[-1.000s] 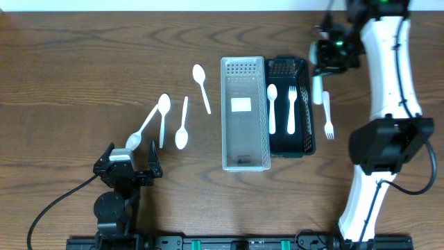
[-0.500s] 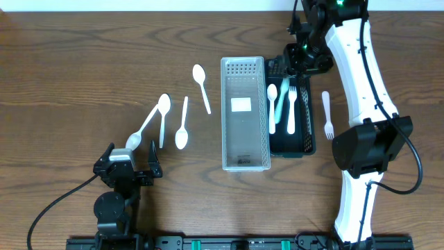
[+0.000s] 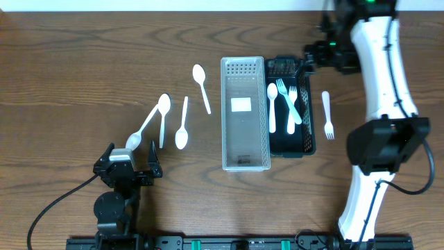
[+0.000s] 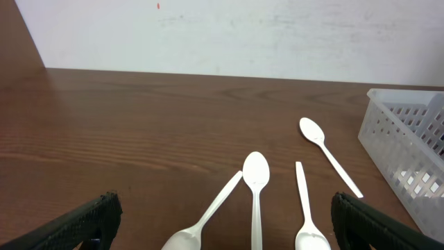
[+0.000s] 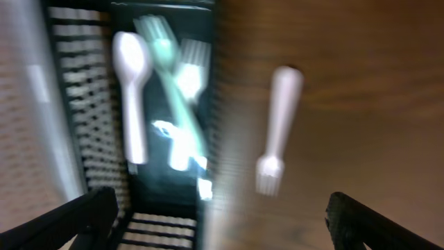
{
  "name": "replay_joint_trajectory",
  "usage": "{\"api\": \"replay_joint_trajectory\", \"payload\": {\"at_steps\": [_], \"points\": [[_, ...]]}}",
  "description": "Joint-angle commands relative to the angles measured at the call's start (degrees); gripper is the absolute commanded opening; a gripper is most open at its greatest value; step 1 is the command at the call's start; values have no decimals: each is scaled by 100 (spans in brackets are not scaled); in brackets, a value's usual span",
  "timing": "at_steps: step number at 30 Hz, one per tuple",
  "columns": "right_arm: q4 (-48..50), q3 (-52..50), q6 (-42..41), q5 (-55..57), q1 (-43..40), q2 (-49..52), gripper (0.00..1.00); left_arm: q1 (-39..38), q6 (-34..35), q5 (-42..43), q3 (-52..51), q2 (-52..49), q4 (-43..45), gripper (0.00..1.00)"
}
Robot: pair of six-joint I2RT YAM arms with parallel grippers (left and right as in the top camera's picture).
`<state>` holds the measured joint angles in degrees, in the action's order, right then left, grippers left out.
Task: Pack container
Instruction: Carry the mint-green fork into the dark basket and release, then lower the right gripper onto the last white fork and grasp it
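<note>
A black basket (image 3: 307, 142) stands right of a clear basket (image 3: 245, 158) at the table's middle. In the black one lie a white spoon (image 3: 272, 105) and two forks (image 3: 292, 107), a pale teal one slanted across a white one. Another fork (image 3: 327, 114) lies on the wood to its right. My right gripper (image 3: 311, 58) hovers open and empty over the black basket's far right corner; its wrist view is blurred but shows the spoon (image 5: 132, 97), the forks (image 5: 175, 104) and the loose fork (image 5: 277, 132). My left gripper (image 3: 129, 164) rests open near the front left, in front of several spoons (image 4: 255, 180).
Several white spoons (image 3: 183, 125) lie spread on the wood left of the clear basket (image 4: 409, 153), one (image 3: 201, 85) nearest it. The clear basket holds only a white label. The right arm's white links (image 3: 388, 76) rise along the right side.
My right gripper swung left over the black basket, opened and let a fork drop into it, then drew back to the right. The left arm has not moved.
</note>
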<state>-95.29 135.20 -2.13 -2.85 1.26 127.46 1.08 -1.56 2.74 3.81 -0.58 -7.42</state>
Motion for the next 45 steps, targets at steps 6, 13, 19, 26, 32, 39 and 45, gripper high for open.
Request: {"api": "replay_joint_trajectory", "payload": {"at_steps": [6,13,19,26,32,39,45], "points": [[-190,-229,315,155,-699,-4,99,24,-76,-33,-166,28,-59,98],[321,-1397,372,210,-575,-4,99,24,-76,-35,-166,28,-59,98],[990,-2210,442,195,-557,-4,99,24,-76,-33,-166,28,-59,98],[1722,-3014,566,199,-503,-4,99,24,-76,-35,-166,28,-59,98],[2131,-3438,566,240,-457,-4,99,24,-76,-33,-166,28,-59,98],[2439,-3762,763,289,-461,-4,99,24,-76,-33,-166,28,-59,98],[2699,-4026,999,546,-461,-4,99,24,-76,-33,-166,28,-59,98]]}}
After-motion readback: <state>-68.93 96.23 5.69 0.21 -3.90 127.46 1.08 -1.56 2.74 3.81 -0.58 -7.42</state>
